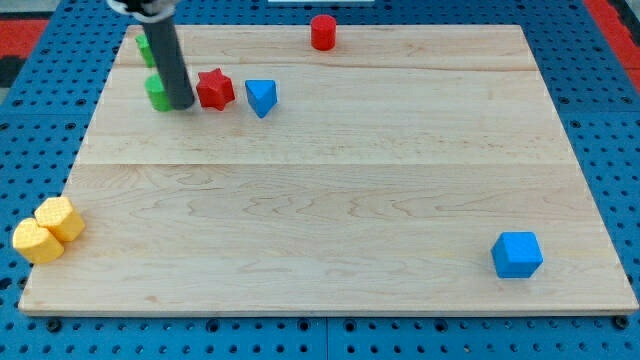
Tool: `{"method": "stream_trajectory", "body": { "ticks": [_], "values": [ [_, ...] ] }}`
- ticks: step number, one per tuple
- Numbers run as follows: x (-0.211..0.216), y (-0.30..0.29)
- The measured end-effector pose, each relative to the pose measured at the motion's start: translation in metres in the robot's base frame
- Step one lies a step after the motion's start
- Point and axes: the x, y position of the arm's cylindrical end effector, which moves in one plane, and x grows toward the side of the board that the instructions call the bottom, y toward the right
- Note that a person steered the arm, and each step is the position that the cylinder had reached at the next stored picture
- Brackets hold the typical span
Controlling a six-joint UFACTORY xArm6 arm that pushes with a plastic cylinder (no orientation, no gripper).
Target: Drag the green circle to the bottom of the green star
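The green circle [156, 92] sits near the board's top left, partly hidden by my rod. My tip [182, 104] rests right against its right side. The green star [146, 46] lies just above the circle at the top left corner, mostly hidden behind the rod. The red star [214, 89] is just right of my tip.
A blue triangular block [261, 97] lies right of the red star. A red cylinder [322, 32] stands at the top edge. Two yellow blocks [47, 230] sit at the bottom left edge. A blue cube [517, 254] sits at the bottom right.
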Motion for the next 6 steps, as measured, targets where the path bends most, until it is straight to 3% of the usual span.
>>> {"method": "stream_trajectory", "body": {
  "ticks": [1,3,6],
  "values": [
    [-0.015,-0.025],
    [0.029,-0.046],
    [-0.019,-0.035]
  ]
}}
